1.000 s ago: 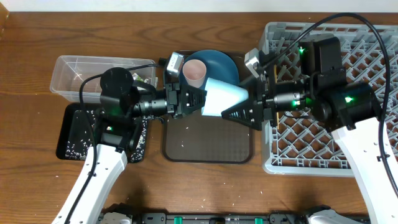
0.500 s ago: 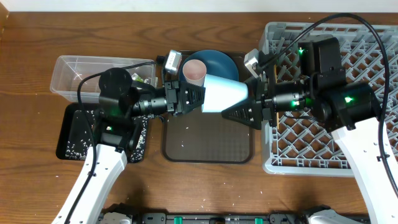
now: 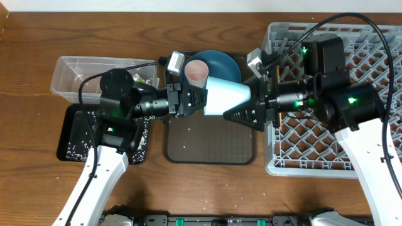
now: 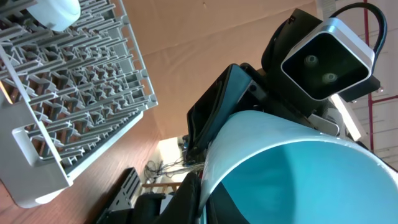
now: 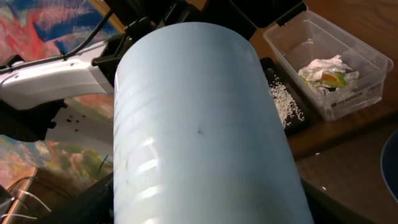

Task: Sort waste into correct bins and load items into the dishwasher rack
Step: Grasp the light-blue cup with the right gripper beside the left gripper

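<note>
At frame centre the left hand point(image 3: 202, 100) pinched the light blue cup point(image 3: 225, 95) by its rim. The right hand point(image 3: 245, 99) stood wide around it, grip unclear. The tissue point(image 5: 320, 65) was binned; the blue plate point(image 3: 223, 63) and pink cup point(image 3: 196, 72) waited.

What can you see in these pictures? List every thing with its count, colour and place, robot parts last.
light blue cup: 1, light blue, on its side in the air above the brown tray
pink cup: 1, pink, on the plate
plate: 1, blue, far end of the brown tray
brown tray: 1, dark brown, centre
box: 1, clear, far left
tissue: 1, white, in the box
wrapper: 1, yellow-green, in the box
black tray: 1, black, near left
rice: many grains, white, in the black tray
rack: 1, grey, right
table: 1, brown wood
left gripper: shut on the light blue cup's rim
right gripper: jaws either side of its base
</note>
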